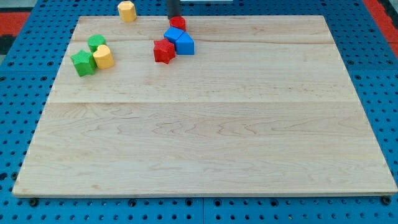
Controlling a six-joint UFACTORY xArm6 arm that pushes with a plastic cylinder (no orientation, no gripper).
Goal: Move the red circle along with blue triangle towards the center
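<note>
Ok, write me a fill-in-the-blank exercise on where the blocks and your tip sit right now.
1. My tip stands just above the ____ circle, toward the view's top.
2. The yellow block near the view's left touches a ____ block.
3. The red star-like block lies to the view's ____ of the blue blocks.

Missing words: red; green; left

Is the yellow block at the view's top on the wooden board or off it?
On: the yellow block sits at the wooden board's top edge.
</note>
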